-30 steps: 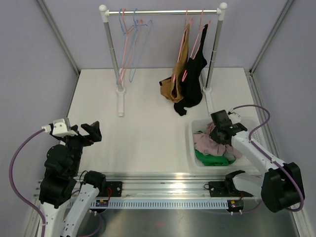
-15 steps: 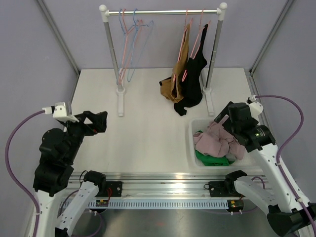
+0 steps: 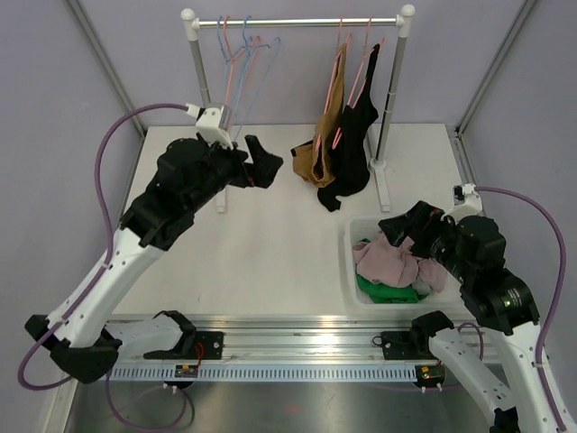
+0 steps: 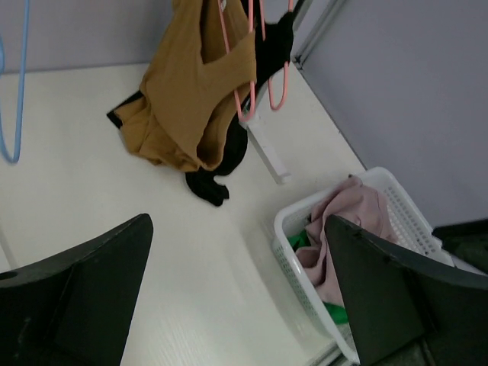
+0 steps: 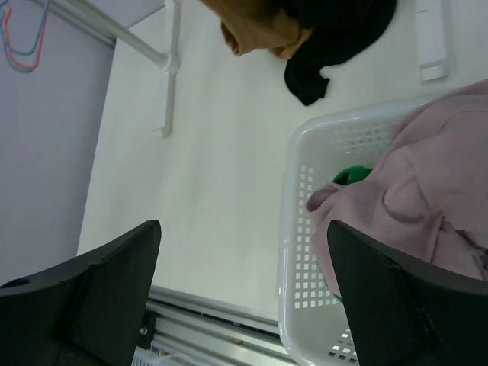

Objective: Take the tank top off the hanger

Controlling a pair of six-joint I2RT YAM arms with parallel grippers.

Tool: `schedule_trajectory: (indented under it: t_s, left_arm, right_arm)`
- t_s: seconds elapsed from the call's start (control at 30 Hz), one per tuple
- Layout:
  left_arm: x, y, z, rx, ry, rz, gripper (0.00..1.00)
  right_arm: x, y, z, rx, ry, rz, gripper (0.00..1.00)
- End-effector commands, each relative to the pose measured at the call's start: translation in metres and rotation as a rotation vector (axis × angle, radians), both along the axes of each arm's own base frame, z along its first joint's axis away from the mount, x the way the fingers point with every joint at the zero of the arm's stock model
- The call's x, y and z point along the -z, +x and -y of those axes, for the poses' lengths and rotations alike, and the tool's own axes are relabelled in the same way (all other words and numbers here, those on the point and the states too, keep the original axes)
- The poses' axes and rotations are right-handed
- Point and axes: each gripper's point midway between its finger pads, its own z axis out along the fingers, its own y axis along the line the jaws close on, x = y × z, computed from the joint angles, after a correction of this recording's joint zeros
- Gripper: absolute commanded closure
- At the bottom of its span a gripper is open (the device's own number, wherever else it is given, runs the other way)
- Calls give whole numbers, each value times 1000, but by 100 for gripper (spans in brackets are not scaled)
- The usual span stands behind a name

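The brown tank top (image 3: 323, 135) hung on a pink hanger (image 4: 244, 114) at the upper middle of the top view. It touched a black tank top (image 3: 354, 153) beside it, and the lower ends of both reached the bench (image 3: 270, 244). The left gripper (image 3: 262, 164) hovered to their left, its jaws released and holding nothing. The right gripper (image 3: 407, 225) was over the white basket (image 3: 350, 262) at the lower right, its jaws also released.

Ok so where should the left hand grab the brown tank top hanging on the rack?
Probably its bunched lower hem, coming from the left. On the brown tank top that edge sags loose near the table, faces the open left hand, and touches the black top hanging on its right.
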Motion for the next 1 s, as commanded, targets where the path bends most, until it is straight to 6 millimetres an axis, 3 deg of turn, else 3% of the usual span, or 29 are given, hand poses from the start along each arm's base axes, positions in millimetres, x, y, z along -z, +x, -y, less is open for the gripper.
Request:
schedule_trajectory:
  t_s: [0.0,0.17,0.4,0.5,0.7,0.8,0.93,0.97]
  left_arm:
    - [-57,33,7,-72,-18,168,1]
    - [-81,83,51,-28,0,284,1]
    - [-85,149,96,-43,51,371,1]
    - [-79,175,116,-32,80,386,1]
    - [-59,215,136,-64,141,363,15]
    - [-46,223,142,-61,165,353,30]
    - [-24,233,149,-48,195,332,35]
    - [-20,234,150,-47,199,327,41]
  right_arm:
    - [-10,-20,-32,-219,65,45,4]
    - [-7,-42,-46,-329,123,51,7]
    - [-10,-63,-49,-390,142,68,10]
    - [-12,-69,-48,-406,139,76,10]
    - [-15,-82,-53,-460,168,86,12]
    - [-13,-84,-53,-465,161,89,12]
    - [-14,-86,-53,-473,152,94,12]
    - [-15,-86,-53,-476,149,101,12]
